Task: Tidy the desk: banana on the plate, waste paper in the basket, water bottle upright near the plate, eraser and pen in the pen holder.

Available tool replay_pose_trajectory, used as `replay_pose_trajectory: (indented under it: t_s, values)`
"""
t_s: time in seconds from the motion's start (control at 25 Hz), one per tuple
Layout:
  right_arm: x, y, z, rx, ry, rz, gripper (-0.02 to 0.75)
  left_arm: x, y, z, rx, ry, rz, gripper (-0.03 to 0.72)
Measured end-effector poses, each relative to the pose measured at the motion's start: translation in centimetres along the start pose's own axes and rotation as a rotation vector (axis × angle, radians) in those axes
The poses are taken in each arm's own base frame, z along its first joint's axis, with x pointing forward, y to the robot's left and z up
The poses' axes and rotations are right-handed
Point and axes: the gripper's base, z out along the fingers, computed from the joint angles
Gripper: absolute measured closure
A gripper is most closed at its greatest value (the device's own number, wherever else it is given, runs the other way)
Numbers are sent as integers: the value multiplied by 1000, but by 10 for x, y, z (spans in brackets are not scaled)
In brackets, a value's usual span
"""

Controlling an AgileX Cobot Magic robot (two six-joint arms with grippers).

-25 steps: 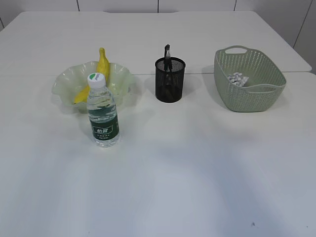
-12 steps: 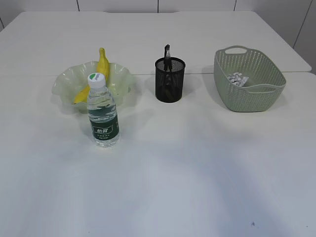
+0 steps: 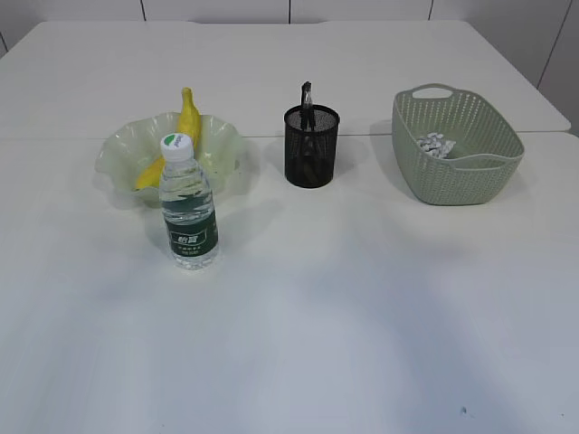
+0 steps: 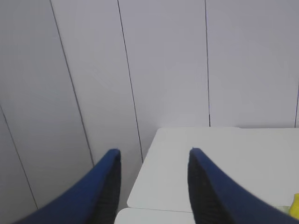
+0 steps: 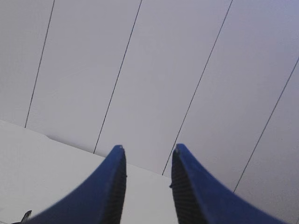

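- Exterior view: we see the desk (image 3: 344, 307) with the plate (image 3: 116, 155) at the back left, and the banana (image 3: 185, 122) lies in it, one end resting up on the far rim.
- Just in front of the plate the water bottle (image 3: 189, 203) stands upright, white cap on top, its upper part overlapping the plate's near rim from this angle.
- The pen holder (image 3: 311, 146) stands at the back centre, well apart from the plate, with the dark top of the pen (image 3: 307, 93) sticking out above its rim. We cannot make out the eraser through the mesh.
- The basket (image 3: 457, 145) sits at the back right, and the waste paper (image 3: 437, 145) lies inside it on the bottom.
- No arm shows in this view.
- Left wrist view: the left gripper (image 4: 155, 154) has its two dark fingers (image 4: 103, 186) spread apart with nothing between them, raised and pointing past the desk's corner at the panelled wall (image 4: 163, 60). A sliver of yellow shows at the lower right edge.
- Right wrist view: the right gripper (image 5: 148, 149) also has its fingers (image 5: 112, 186) parted and empty, aimed at the wall above the desk's far edge; a small dark tip shows at the lower left corner.
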Motion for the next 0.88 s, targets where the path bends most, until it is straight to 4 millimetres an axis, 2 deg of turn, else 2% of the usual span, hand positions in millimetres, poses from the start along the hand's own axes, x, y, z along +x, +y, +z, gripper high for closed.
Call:
replay_pose_trajectory:
  t_s: [0.28, 0.6, 0.88]
  values:
    - [0, 0, 0, -1, 0, 2, 486, 0, 0, 0, 5, -3, -26, 357]
    - [0, 0, 0, -3, 0, 5, 486, -6, -9, -1, 106, -61, -99, 357]
    - [0, 0, -2, -2, 3, 8, 487, 10, -22, 3, 169, -45, -73, 357]
